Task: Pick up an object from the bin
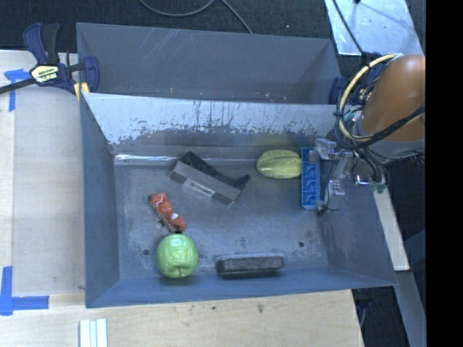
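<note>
My gripper (334,186) hangs at the bin's right side, low against the right wall. Just to its left a narrow blue ribbed block (309,178) lies front to back, close beside the gripper; I cannot tell if they touch. A yellow-green oval thing (278,164) lies left of the block, near the back wall.
A grey and black stapler-like thing (206,178) lies mid-bin. A small red-orange toy (166,212) and a green apple (176,256) sit at the front left. A dark flat bar (249,265) lies along the front wall. The arm's orange cover and cables hang over the right rim.
</note>
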